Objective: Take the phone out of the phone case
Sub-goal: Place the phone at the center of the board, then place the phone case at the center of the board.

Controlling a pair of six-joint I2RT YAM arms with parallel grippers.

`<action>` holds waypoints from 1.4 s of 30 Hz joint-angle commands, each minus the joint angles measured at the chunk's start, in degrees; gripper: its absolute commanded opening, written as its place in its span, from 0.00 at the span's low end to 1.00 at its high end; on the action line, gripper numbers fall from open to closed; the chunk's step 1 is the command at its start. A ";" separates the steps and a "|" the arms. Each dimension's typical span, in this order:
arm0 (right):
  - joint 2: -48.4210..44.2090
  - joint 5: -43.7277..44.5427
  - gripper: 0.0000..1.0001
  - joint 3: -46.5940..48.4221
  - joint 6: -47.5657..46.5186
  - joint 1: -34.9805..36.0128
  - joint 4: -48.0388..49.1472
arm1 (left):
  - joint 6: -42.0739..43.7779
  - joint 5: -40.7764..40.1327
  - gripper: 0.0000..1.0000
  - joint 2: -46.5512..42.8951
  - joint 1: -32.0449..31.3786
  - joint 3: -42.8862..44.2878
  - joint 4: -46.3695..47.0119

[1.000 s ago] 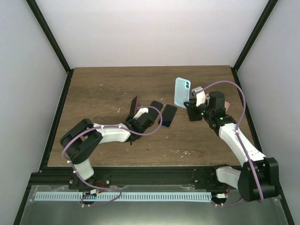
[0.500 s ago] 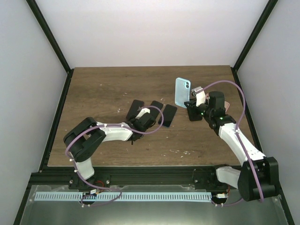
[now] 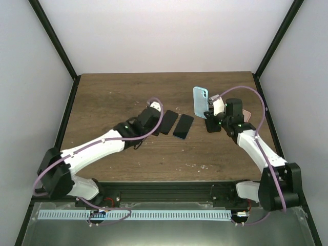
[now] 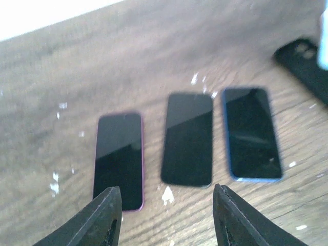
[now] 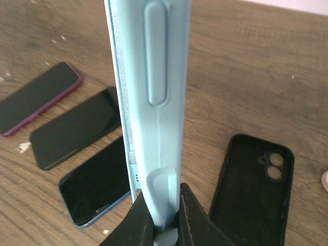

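Left gripper [image 4: 165,202] let go: jaws now partly apart, empty, near side of the phone [image 4: 119,159], flat, leftmost of 3 on table [image 4: 154,51]. Right gripper [image 5: 165,218] pinches blue case [image 5: 148,102] upright at right. Extraction looks done.

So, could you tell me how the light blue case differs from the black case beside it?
The light blue case is held upright on edge; the black case lies flat on the table, hollow side up. The right gripper is clamped on the light blue case; the black case lies loose. One is pale blue, the other black. Both are phone cases with a camera cutout.
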 commanded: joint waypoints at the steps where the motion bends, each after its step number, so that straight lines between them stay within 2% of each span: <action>1: 5.27 5.16 0.01 6.28 -4.94 0.07 -6.56 | 6.09 4.50 0.50 -3.67 0.51 8.41 -12.70; 4: 9.42 7.54 0.01 7.34 -6.12 0.04 -8.57 | 12.95 1.72 0.52 -4.66 1.28 12.47 -15.75; 6: 11.96 8.76 0.01 7.98 -6.41 0.02 -9.81 | 13.36 -2.90 0.57 -7.92 2.86 10.82 -12.45; 13: 20.48 13.95 0.01 10.74 -6.95 0.06 -12.45 | 9.66 8.31 0.58 -16.35 14.46 -0.45 -2.65; 20: 24.78 25.08 0.01 12.48 -5.64 -1.62 -8.51 | 10.35 7.22 0.57 -16.67 14.70 -1.42 -2.63; 26: 27.08 26.84 0.01 16.01 -6.38 -5.88 -9.57 | 10.81 7.64 0.57 -18.20 14.67 -2.45 -1.75; 29: 26.19 24.81 0.01 16.51 -7.16 -6.68 -10.76 | 10.81 7.74 0.57 -18.48 14.73 -2.44 -1.75; 31: 24.14 18.71 0.01 16.38 -8.47 -6.69 -12.60 | 10.72 7.62 0.57 -18.66 14.73 -2.61 -1.68; 33: 21.70 9.05 0.01 16.02 -10.94 -6.64 -15.43 | 10.85 7.44 0.57 -18.90 14.70 -2.83 -1.51; 37: 20.41 -1.91 0.01 18.62 -14.89 -6.69 -24.73 | 11.05 7.72 0.57 -18.80 14.68 -2.98 -1.40; 39: 21.68 -3.00 0.01 21.05 -17.15 -6.69 -30.89 | 11.20 7.91 0.57 -18.74 14.73 -2.95 -1.33; 42: 24.73 2.14 0.01 23.21 -18.47 -6.69 -37.36 | 11.41 8.13 0.57 -18.91 14.71 -3.02 -1.32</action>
